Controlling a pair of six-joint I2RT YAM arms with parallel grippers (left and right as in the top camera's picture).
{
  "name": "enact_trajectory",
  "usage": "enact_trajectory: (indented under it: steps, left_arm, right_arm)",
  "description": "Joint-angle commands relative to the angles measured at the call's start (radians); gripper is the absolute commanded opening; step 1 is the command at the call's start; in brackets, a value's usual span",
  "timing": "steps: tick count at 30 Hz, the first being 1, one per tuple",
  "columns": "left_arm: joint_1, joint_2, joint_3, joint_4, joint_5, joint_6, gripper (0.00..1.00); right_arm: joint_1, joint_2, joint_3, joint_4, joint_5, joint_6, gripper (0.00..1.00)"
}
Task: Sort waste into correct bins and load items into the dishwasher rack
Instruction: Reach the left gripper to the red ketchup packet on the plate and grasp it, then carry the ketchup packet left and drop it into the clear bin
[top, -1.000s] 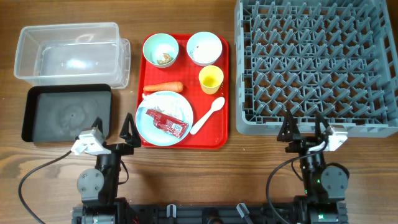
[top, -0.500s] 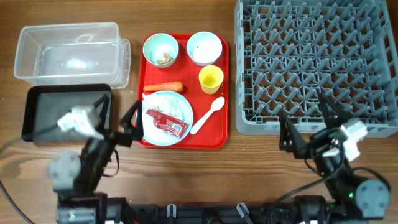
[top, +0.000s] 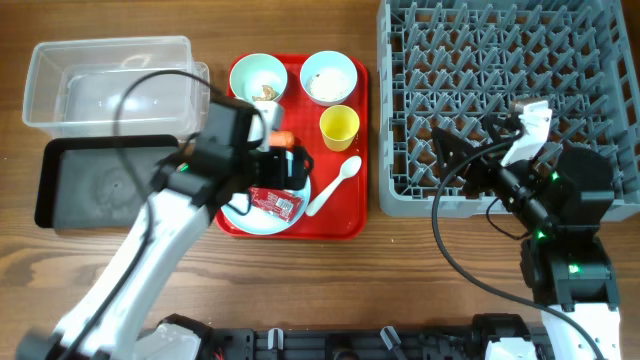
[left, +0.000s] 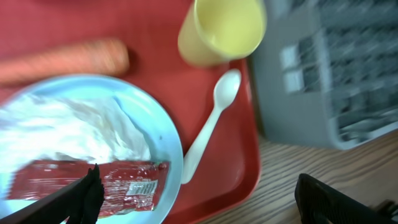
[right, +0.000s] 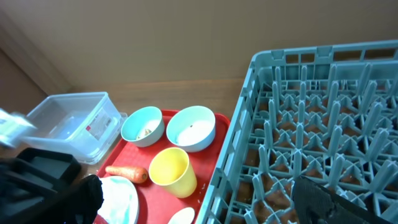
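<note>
My left gripper (top: 290, 165) (left: 205, 199) is open and empty above the light blue plate (top: 240, 215) (left: 169, 140). The plate holds a red wrapper (top: 272, 200) (left: 93, 183) and white tissue (left: 81, 127). The carrot (top: 283, 138) (left: 62, 62) lies beside the plate, partly hidden by the left arm. The yellow cup (top: 339, 126) (right: 171, 169), the white spoon (top: 335, 183) (left: 208, 127) and two pale bowls (top: 258, 75) (top: 328, 75) with scraps and rice are on the red tray. My right gripper (top: 455, 165) (right: 199, 205) is open and empty over the grey rack's (top: 510, 100) front left corner.
The clear tub (top: 110, 85) (right: 74, 118) stands at the back left, with the black tray (top: 100, 185) in front of it. The red tray (top: 345, 215) lies between the bins and the rack. Bare wooden table runs along the front edge.
Both arms have moved in from the table's front edge. The left gripper has moved over the plate. The right gripper has moved over the rack's front left corner.
</note>
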Motion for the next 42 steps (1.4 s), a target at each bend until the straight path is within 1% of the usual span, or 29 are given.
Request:
enact_trajectory:
  steps: [1, 2, 3, 4, 5, 7, 9, 13, 17, 18, 19, 21, 23, 26, 27, 28, 29, 30, 32, 34, 36, 37, 39, 40, 42]
  left_arm:
    - [-0.014, 0.129, 0.006, 0.023, 0.019, -0.016, 0.98]
    - [-0.005, 0.149, 0.006, 0.017, 0.006, -0.089, 0.94]
    - [0.006, 0.157, 0.006, 0.002, -0.040, -0.182, 0.92]
    - [0.028, 0.158, 0.006, -0.052, -0.185, -0.408, 0.98]
    - [0.040, 0.156, 0.006, -0.075, -0.234, -0.486, 1.00]
    - [0.053, 0.159, 0.006, -0.103, -0.296, -0.587, 1.00]
    - [0.051, 0.177, 0.002, -0.100, -0.340, -0.629, 1.00]
    - [0.051, 0.251, -0.002, -0.044, -0.357, -0.640, 1.00]
    - [0.050, 0.397, -0.002, 0.014, -0.348, -0.639, 1.00]
    - [0.050, 0.422, -0.002, 0.016, -0.338, -0.639, 0.99]
    - [0.044, 0.435, -0.002, 0.016, -0.338, -0.639, 0.96]
    - [0.023, 0.447, -0.002, 0.016, -0.339, -0.639, 0.86]
    - [0.000, 0.449, -0.002, 0.017, -0.339, -0.639, 0.52]
    - [-0.002, 0.447, -0.001, 0.024, -0.338, -0.639, 0.30]
    - [-0.002, 0.436, 0.005, 0.015, -0.338, -0.638, 0.15]
    - [-0.002, 0.419, 0.014, 0.006, -0.338, -0.630, 0.08]
    - [0.002, 0.393, 0.033, -0.004, -0.337, -0.605, 0.04]
    - [0.003, 0.352, 0.066, -0.027, -0.338, -0.569, 0.04]
    - [0.003, 0.255, 0.105, -0.040, -0.344, -0.562, 0.04]
    - [0.003, 0.146, 0.118, -0.028, -0.395, -0.552, 0.04]
    - [0.003, 0.040, 0.118, -0.031, -0.480, -0.552, 0.04]
    - [0.003, -0.045, 0.118, -0.051, -0.583, -0.552, 0.04]
    - [0.006, -0.140, 0.118, -0.088, -0.786, -0.556, 0.04]
    - [0.019, -0.159, 0.118, -0.090, -0.844, -0.556, 0.04]
    - [0.076, -0.162, 0.118, -0.082, -0.873, -0.556, 0.04]
  right_arm:
    - [0.005, 0.026, 0.023, -0.016, -0.017, -0.008, 1.00]
    - [0.005, 0.031, 0.023, -0.030, -0.016, 0.010, 1.00]
    - [0.005, 0.036, 0.023, -0.039, -0.017, 0.033, 1.00]
    - [0.005, 0.043, 0.023, -0.042, -0.016, 0.042, 1.00]
    - [0.005, 0.046, 0.023, -0.039, -0.016, 0.043, 1.00]
    - [0.005, 0.054, 0.023, -0.036, -0.016, 0.043, 1.00]
    - [0.005, 0.058, 0.023, -0.037, -0.016, 0.042, 1.00]
    - [0.005, 0.059, 0.023, -0.048, -0.016, 0.042, 1.00]
    - [0.005, 0.059, 0.023, -0.054, -0.016, 0.042, 1.00]
    - [0.005, 0.059, 0.023, -0.055, -0.016, 0.042, 1.00]
    - [0.005, 0.059, 0.023, -0.055, -0.016, 0.042, 1.00]
    - [0.005, 0.059, 0.023, -0.055, -0.016, 0.043, 1.00]
    - [0.005, 0.059, 0.023, -0.055, -0.016, 0.042, 1.00]
    - [0.005, 0.059, 0.023, -0.058, -0.016, 0.042, 1.00]
    - [0.005, 0.059, 0.023, -0.064, -0.016, 0.042, 0.99]
    - [0.005, 0.059, 0.023, -0.068, -0.014, 0.041, 1.00]
    - [0.005, 0.059, 0.023, -0.069, -0.013, 0.040, 1.00]
    - [0.005, 0.059, 0.023, -0.069, -0.013, 0.040, 1.00]
    - [0.005, 0.059, 0.023, -0.072, -0.013, 0.040, 1.00]
    - [0.005, 0.059, 0.023, -0.072, -0.013, 0.040, 1.00]
    - [0.005, 0.059, 0.023, -0.072, -0.013, 0.040, 1.00]
    - [0.005, 0.059, 0.023, -0.071, -0.013, 0.041, 1.00]
    - [0.005, 0.059, 0.023, -0.072, -0.013, 0.042, 1.00]
    - [0.005, 0.059, 0.023, -0.072, -0.013, 0.043, 1.00]
    - [0.005, 0.059, 0.023, -0.073, -0.013, 0.043, 1.00]
